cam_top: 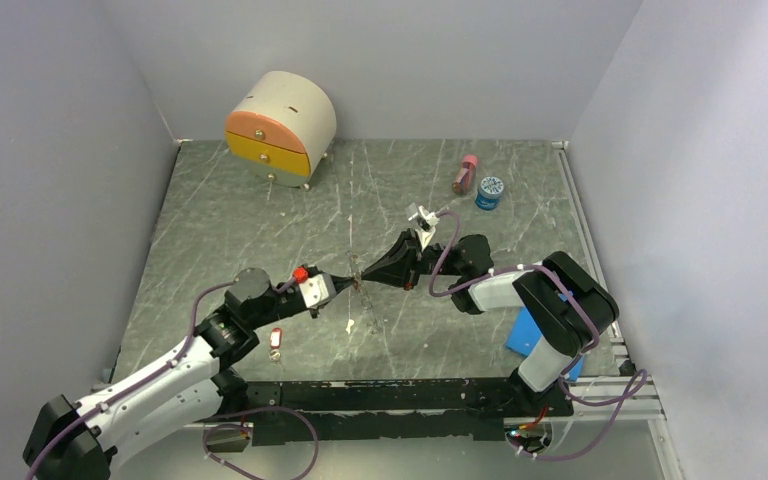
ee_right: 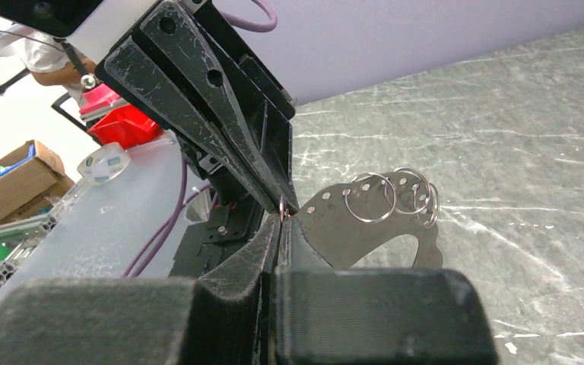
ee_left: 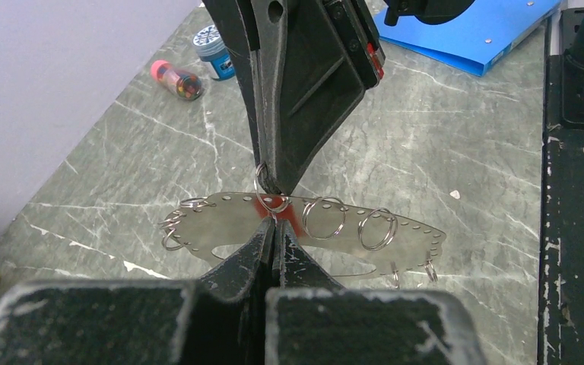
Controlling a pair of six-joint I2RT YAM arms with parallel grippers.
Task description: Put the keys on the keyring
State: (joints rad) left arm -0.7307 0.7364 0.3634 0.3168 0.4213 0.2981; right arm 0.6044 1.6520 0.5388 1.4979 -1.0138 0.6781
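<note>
Two end effectors meet tip to tip above the middle of the worktop point(cam_top: 260, 200), both closed. Between them hangs the keyring point(ee_left: 224, 217), which here looks like a flat perforated metal plate carrying several small split rings. The left end effector point(ee_left: 274, 228) is clamped on the plate's upper edge, where a sliver of red shows. The right end effector point(ee_left: 272, 181) comes in from 12 o'clock in the left wrist view and nips a small ring at the plate's upper edge. From the right wrist, the plate fans out toward 3 o'clock from the closed fingertips. One key point(cam_top: 277, 342) with a red tag lies flat on the worktop at 7 o'clock from the meeting point, just beside the left arm. A pink bottle point(cam_top: 465, 174) and a blue-lidded jar point(cam_top: 490, 192) sit close together at 1 o'clock.
</note>
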